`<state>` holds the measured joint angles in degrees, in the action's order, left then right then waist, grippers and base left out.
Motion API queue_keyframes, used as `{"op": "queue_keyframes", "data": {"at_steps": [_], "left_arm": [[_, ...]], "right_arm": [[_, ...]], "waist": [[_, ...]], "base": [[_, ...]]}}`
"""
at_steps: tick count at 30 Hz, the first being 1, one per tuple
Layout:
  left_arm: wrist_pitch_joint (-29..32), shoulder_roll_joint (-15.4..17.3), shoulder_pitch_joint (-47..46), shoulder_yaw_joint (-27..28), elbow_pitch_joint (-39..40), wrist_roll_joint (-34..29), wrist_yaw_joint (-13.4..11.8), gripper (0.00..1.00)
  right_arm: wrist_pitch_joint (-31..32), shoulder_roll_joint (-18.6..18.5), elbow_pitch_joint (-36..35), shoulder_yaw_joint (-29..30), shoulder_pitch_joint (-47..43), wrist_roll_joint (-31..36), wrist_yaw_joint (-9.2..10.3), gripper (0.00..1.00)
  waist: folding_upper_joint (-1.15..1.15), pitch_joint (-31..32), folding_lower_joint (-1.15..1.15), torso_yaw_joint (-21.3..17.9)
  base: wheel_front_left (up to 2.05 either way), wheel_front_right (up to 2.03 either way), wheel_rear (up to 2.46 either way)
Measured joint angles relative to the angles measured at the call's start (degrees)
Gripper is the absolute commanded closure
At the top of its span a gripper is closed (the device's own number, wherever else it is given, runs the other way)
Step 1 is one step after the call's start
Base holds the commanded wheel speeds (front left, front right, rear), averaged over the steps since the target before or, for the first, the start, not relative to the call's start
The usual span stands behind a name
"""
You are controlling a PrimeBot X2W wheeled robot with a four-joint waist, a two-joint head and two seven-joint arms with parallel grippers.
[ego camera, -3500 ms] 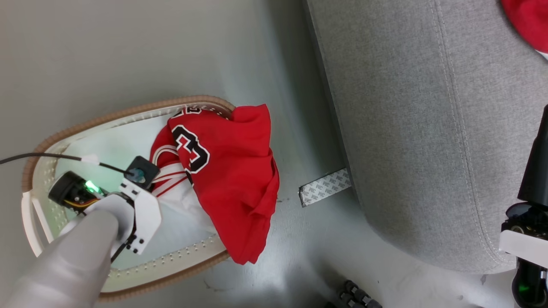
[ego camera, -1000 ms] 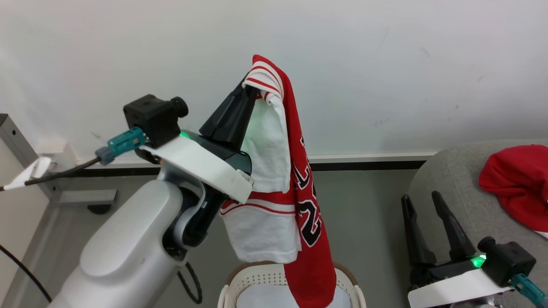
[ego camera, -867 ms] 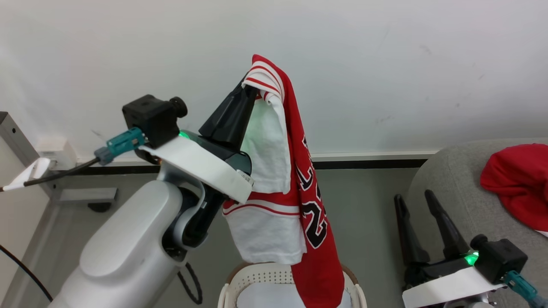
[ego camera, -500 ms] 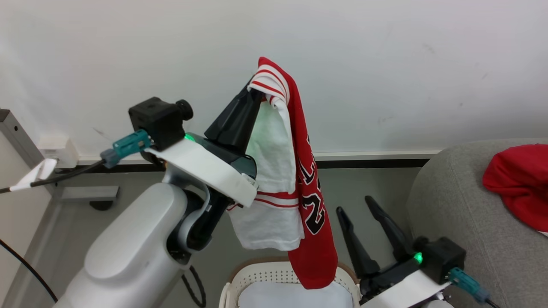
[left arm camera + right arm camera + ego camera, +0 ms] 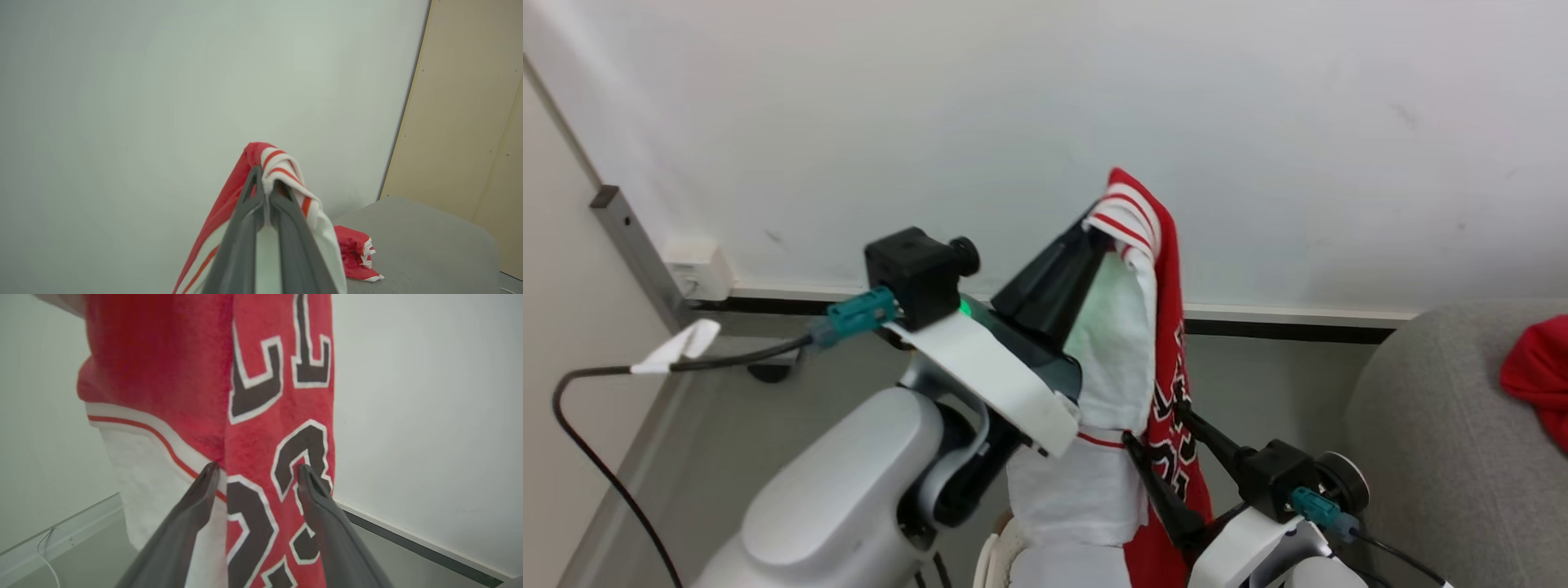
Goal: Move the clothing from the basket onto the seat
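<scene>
Left gripper: we see it raised near the centre of the head view, fingers pressed together on the red-and-white striped trim of the jersey. The left wrist view confirms the pinch. There the left gripper clamps the trim at its tips, and the jersey folds over them toward 12 o'clock.

Jersey: we note that it hangs in the air from that pinch. Its white inner side faces the arm, and its red side with black-and-white numbers faces 3 o'clock. At 6 o'clock, beside the lower cloth, we see a pale piece of the basket rim.

Right gripper: we find it at 5 o'clock in the head view, fingers spread, tips at the hanging cloth. In the right wrist view the right gripper stands wide apart, with the numbered jersey at its tips. We cannot tell whether they touch.

Shorts: we see them lying on the grey seat at 3 o'clock, well apart from the jersey.
</scene>
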<state>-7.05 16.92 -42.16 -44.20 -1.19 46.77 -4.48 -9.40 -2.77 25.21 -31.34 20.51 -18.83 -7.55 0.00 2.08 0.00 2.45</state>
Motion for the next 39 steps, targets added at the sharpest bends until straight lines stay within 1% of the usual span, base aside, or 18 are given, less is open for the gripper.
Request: {"op": "queue_keyframes", "data": {"at_steps": [4, 11, 12, 13, 14, 20, 28, 31, 33, 39], "left_arm": [[1.03, -1.32, 0.76, -2.01, 1.67, 0.13, 0.64, 1.0], [3.02, -2.61, 2.07, -5.23, 5.2, 0.53, 1.16, 1.0], [3.26, -2.82, 2.19, -5.61, 5.64, 0.54, 1.16, 1.0], [3.54, -2.92, 2.28, -5.91, 6.01, 0.58, 1.16, 1.0], [3.64, -2.98, 2.44, -6.03, 6.35, 0.66, 1.15, 1.0], [3.94, -1.7, 3.14, -5.71, 6.01, 0.68, 0.4, 1.0], [2.87, -1.23, 3.31, -5.08, 4.98, 0.6, 0.29, 1.0], [2.4, -0.7, 3.73, -4.39, 4.16, 0.71, -0.12, 1.0], [2.04, 0.27, 4.37, -4.2, 3.16, 0.71, -0.18, 1.0], [0.33, 1.34, 6.39, -4.11, 1.75, 0.69, -0.12, 1.0]], "right_arm": [[-0.04, 0.01, 4.17, -0.11, 1.06, 1.21, 0.0, 0.0], [-1.34, -0.02, 10.85, 2.42, 1.68, 1.98, 0.0, 0.0], [-1.81, -0.03, 11.6, 2.81, 1.87, 2.03, 0.0, 0.21], [-2.24, -0.03, 12.18, 3.23, 2.02, 2.02, 0.0, 0.8], [-2.74, -0.03, 12.54, 3.55, 2.21, 1.87, 0.0, 1.0], [-4.28, -0.03, 13.84, 4.16, 3.17, -0.6, 0.0, 1.0], [-5.2, -0.03, 13.76, 5.11, 3.35, -3.11, 0.0, 1.0], [-5.33, -0.03, 12.01, 6.25, 3.43, -4.95, 0.0, 1.0], [-5.38, -0.04, 10.68, 7.2, 3.43, -6.04, 0.0, 1.0], [-5.56, -0.01, 4.21, 10.89, 2.53, -10.72, 0.0, 1.0]], "waist": [[0.0, 0.12, 0.0, 1.88], [0.0, 0.45, 0.0, 5.37], [0.0, 0.51, 0.0, 5.84], [0.0, 0.58, 0.0, 6.31], [0.0, 0.64, 0.0, 6.74], [0.0, 0.8, 0.0, 8.12], [0.0, 0.8, 0.0, 7.46], [0.0, 0.68, 0.0, 6.77], [0.0, 0.54, 0.0, 6.21], [0.0, -0.03, 0.0, 4.66]], "base": [[0.0, 0.0, 0.0], [0.0, 0.0, 0.0], [0.0, 0.0, 0.0], [0.0, 0.0, 0.0], [0.0, 0.0, 0.0], [0.0, 0.0, 0.0], [0.0, 0.0, 0.0], [0.0, 0.0, 0.0], [0.0, 0.0, 0.0], [0.0, 0.0, 0.0]]}}
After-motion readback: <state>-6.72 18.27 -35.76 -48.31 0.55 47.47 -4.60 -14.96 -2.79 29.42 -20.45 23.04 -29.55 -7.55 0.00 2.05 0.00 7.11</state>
